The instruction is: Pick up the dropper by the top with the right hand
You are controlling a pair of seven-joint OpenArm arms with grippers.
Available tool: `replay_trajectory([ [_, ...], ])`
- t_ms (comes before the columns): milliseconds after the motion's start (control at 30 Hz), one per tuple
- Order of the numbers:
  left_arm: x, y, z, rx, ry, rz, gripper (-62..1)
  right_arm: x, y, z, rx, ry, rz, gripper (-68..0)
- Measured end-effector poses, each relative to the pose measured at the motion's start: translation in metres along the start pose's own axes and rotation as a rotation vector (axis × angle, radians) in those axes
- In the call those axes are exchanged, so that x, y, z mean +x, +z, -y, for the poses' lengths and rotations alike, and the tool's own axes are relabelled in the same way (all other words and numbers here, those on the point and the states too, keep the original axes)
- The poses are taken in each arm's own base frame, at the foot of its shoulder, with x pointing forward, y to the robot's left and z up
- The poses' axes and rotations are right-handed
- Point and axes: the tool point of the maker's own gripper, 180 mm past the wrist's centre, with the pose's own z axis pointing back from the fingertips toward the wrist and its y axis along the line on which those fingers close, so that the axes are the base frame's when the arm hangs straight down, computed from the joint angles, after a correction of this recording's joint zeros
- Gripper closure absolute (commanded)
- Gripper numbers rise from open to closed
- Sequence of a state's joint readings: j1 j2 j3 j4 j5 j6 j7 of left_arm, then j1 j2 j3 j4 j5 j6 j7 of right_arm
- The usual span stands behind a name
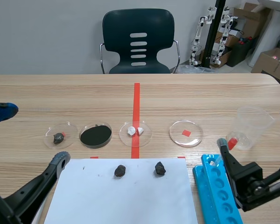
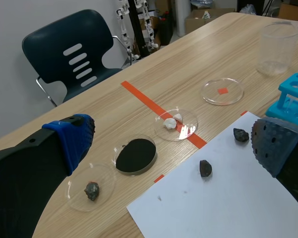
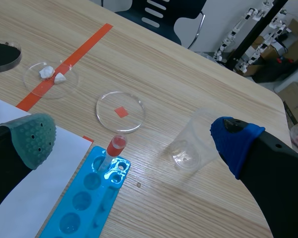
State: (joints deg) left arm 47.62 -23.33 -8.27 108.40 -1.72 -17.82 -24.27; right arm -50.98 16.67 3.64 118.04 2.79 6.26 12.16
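The dropper (image 3: 115, 145) has a red bulb on top and stands tilted in the far hole of the blue tube rack (image 3: 84, 198). My right gripper (image 3: 131, 131) is open above the rack. The dropper's bulb is below and between its fingers, apart from both pads. In the scene view the dropper's red bulb (image 1: 232, 141) shows just beside the right gripper's near finger (image 1: 222, 144), which hides part of the stem. My left gripper (image 1: 32, 135) hangs open over the table's left side, holding nothing.
A clear plastic cup (image 1: 250, 127) stands just beyond the rack (image 1: 214, 191). Several petri dishes line the middle: one with a red square (image 1: 185, 133), one with white lumps (image 1: 135, 132), one with black powder (image 1: 95, 135), one with a stone (image 1: 60, 136). Two dark stones lie on white paper (image 1: 126, 196).
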Motion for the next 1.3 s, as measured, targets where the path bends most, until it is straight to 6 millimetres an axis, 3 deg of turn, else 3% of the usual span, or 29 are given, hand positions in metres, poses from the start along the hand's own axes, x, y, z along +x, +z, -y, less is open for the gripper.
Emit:
replay_trajectory([
  [1067, 0.0, 0.0, 0.0, 0.0, 0.0, 0.002, -62.3, 0.0, 0.0, -0.007, 0.038, -0.01, 0.001, -67.9],
  [1300, -0.037, 0.004, 0.0, 0.0, 0.0, -0.209, -62.3, 0.008, -0.002, -0.005, 0.034, 0.004, 0.04, -67.9],
])
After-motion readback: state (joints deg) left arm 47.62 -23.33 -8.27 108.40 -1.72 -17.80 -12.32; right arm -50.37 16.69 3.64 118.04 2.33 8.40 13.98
